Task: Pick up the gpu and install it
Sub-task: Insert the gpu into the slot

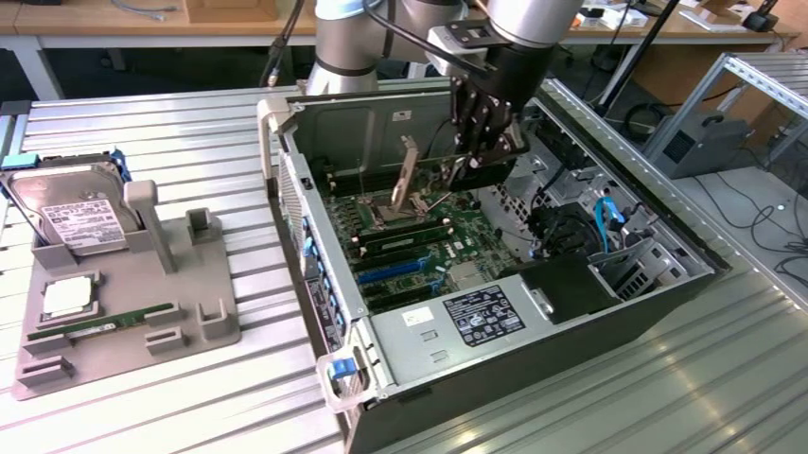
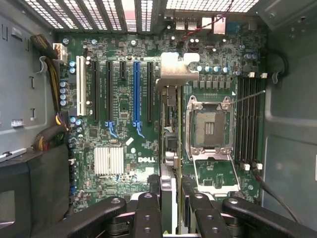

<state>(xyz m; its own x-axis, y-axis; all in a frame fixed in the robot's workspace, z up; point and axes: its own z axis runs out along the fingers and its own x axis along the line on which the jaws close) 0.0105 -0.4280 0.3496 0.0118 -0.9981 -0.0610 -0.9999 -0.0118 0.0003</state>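
The gripper (image 2: 171, 201) is clamped on the gpu (image 2: 171, 129) and holds it edge-on inside the open case (image 1: 378, 123), above the green board (image 2: 124, 134). The gpu's silver bracket (image 2: 179, 69) sits at its far end, near the blue slot (image 2: 136, 91).

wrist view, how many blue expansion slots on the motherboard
1. The blue slot lies between a short black slot and a long black slot. The gpu may hide others beneath it.
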